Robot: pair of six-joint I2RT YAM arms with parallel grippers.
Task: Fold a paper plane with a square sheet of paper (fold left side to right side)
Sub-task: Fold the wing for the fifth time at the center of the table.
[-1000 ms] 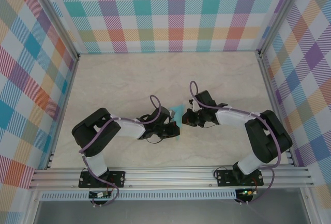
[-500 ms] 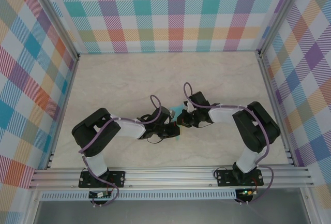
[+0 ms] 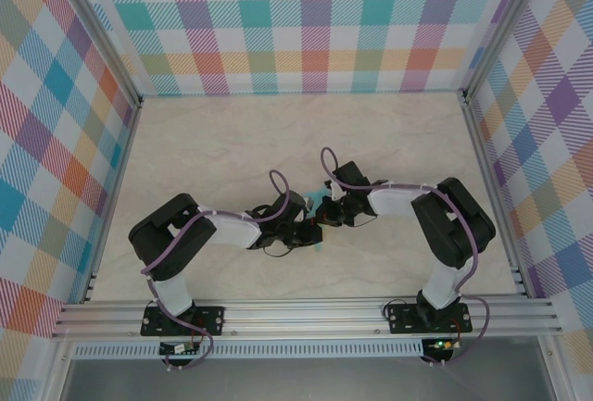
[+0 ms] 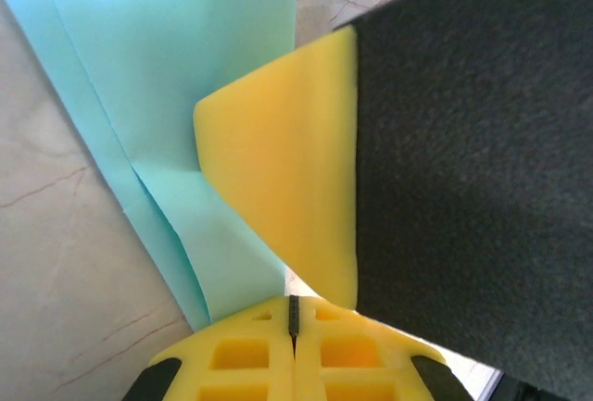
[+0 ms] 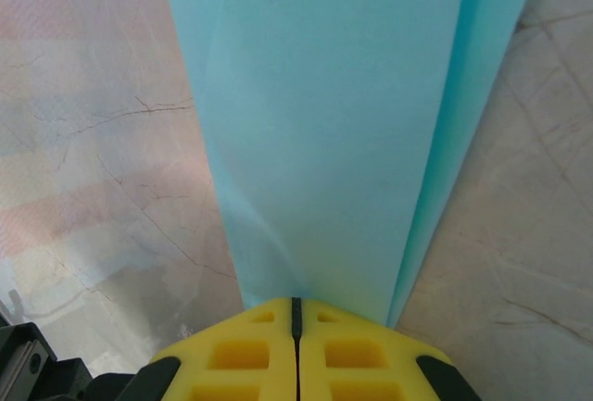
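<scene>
The turquoise paper plane (image 3: 318,198) lies at the table's centre, mostly covered by both grippers. Only a small piece shows at its far end and a sliver at the near end. My left gripper (image 3: 313,231) is shut, its tips resting at the paper's near part (image 4: 167,68). In the left wrist view its yellow tips (image 4: 295,313) meet, and a yellow finger (image 4: 278,169) of the right gripper lies across the paper just ahead. My right gripper (image 3: 326,214) is shut too, tips (image 5: 296,307) down on the folded paper (image 5: 334,123), which stretches away as a long strip with a second layer along its right edge.
The marble-patterned table (image 3: 232,142) is walled by checked panels at the back and sides. An aluminium rail (image 3: 306,313) carrying both arm bases runs along the near edge. The two arms meet tip to tip at the centre.
My right gripper has slid left onto the paper, up against the left gripper, covering more of the turquoise sheet. The left arm has stayed put.
</scene>
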